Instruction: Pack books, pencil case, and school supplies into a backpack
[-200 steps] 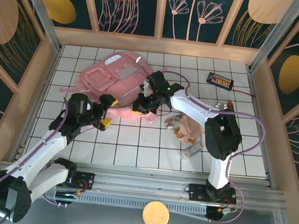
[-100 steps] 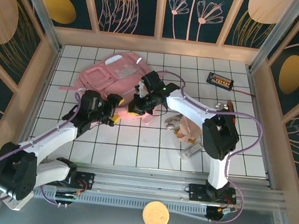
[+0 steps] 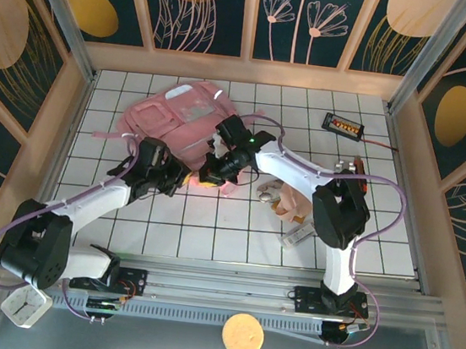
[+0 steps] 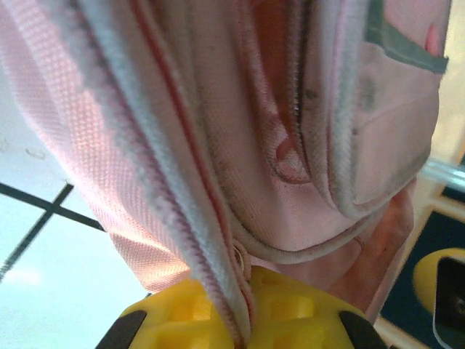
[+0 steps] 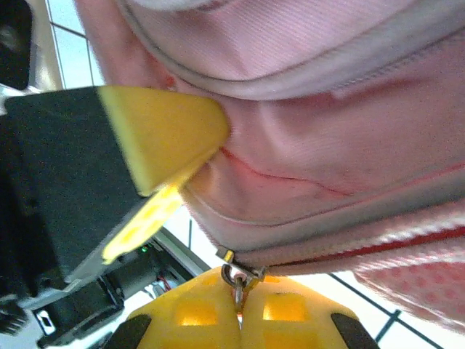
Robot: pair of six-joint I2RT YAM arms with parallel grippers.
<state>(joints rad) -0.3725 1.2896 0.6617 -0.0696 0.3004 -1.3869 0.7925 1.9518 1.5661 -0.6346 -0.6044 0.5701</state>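
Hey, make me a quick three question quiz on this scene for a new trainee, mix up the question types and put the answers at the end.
1. True or false: the right gripper is shut on the zipper pull of the backpack.
2. Fill in: the left gripper is ____ on the backpack's piped edge.
3. Where is the pencil case? A, inside the backpack; B, on the table, outside the backpack; C, held by the left gripper.
Key: 1 true; 2 shut; 3 B.
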